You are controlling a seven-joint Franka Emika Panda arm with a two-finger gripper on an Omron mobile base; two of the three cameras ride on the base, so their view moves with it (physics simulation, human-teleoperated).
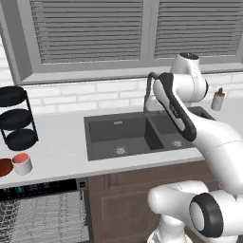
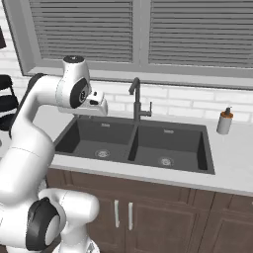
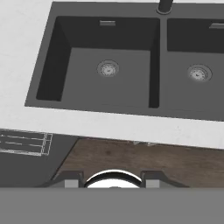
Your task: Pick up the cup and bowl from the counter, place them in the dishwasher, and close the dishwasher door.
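My fingers stand partly spread, holding nothing, hovering above the sink and looking down at its left basin. In the left base view the cup and bowl sit touching on the counter toward nine o'clock, above the dishwasher, its racks exposed. I judge the first reach barely begun; next I must swing left and descend over the cup.

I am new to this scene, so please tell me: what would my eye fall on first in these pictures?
First the big white arm, raised over the dark double sink in the middle of the pale counter. Next, at the counter's left end, the cup beside the bowl, in front of a black tiered stand. Below them the dishwasher shows its white racks.
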